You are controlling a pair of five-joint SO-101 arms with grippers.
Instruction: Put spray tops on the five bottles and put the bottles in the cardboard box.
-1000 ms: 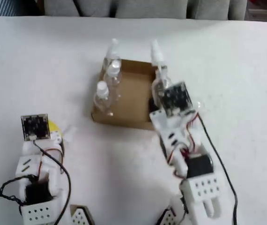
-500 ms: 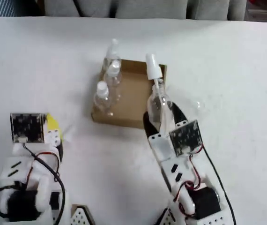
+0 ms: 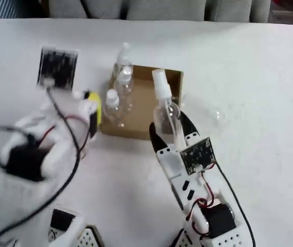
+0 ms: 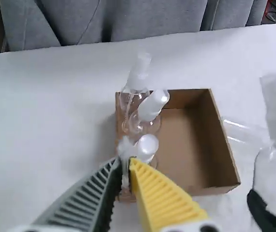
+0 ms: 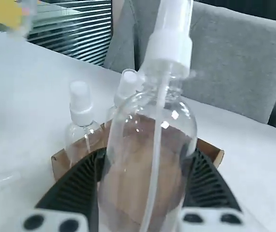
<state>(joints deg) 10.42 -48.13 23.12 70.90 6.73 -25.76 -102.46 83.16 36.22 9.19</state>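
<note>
Change first: the right arm has drawn back from over the cardboard box (image 3: 136, 135) to the box's near-right corner, and the right gripper (image 3: 169, 127) stays clenched on the held bottle (image 5: 147, 135), a black jaw on either side of its belly. That bottle leans slightly, with its white spray head (image 3: 160, 82) fitted, and as far as we can judge it rides above the box's near wall, not set down inside. The left arm has swung in from well off the box's near-left side. The left gripper (image 4: 124, 163) now hangs just beside the box's left wall, its grey and yellow jaws closed on a small white piece (image 4: 125, 147) that we take for a loose spray top, though it is blurred. Along the box's left wall stand the near bottle (image 3: 112, 105), the middle bottle (image 3: 125, 80) and the far bottle (image 3: 122, 57), each with a white top. We read it as three stowed and a fourth capped but not yet placed. A clear shape (image 3: 214, 116) lies on the table (image 3: 259, 77) just beside the box's right wall; we cannot tell what it is. Writing: none legible; the bottles carry no label we can see and the box is plain brown
</note>
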